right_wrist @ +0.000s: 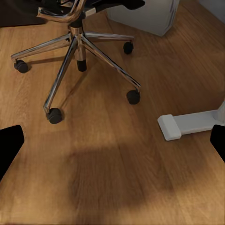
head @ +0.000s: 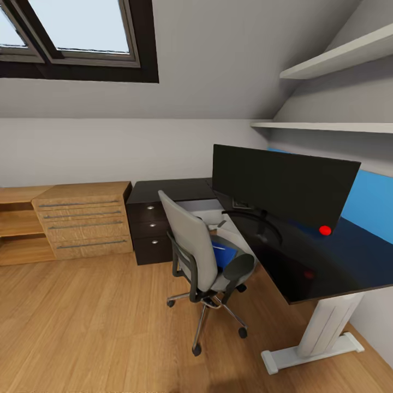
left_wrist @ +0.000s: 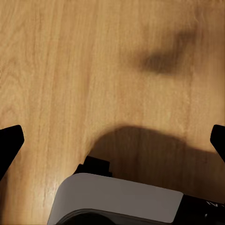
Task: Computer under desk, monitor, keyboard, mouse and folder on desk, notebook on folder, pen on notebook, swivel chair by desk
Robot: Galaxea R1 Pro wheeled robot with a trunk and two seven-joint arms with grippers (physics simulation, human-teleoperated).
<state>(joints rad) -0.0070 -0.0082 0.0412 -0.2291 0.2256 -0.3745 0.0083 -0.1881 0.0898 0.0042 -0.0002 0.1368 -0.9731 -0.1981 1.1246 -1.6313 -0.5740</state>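
Note:
The black L-shaped desk point(head: 327, 262) runs along the right wall, with its drawer unit point(head: 147, 229) at the back. On its top stands the wide black monitor point(head: 284, 183). The grey swivel chair point(head: 191, 245) faces the desk, and the blue folder point(head: 224, 254) lies on its seat. Under the desk sits the light grey computer point(right_wrist: 145, 16). The chair's chrome base point(right_wrist: 77, 42) stands close to it. My left gripper point(left_wrist: 112, 140) hangs open over bare wooden floor. My right gripper point(right_wrist: 112, 143) is open above the floor near the chair's castors. Keyboard, mouse, notebook and pen are out of view.
A wooden drawer chest point(head: 84, 218) and a low wooden shelf bench point(head: 16, 224) line the back wall on the left. The desk's white leg and foot point(head: 322, 333) stand at the front right, the foot point(right_wrist: 187, 124) lying near my right gripper. Wall shelves point(head: 338, 54) hang above the desk.

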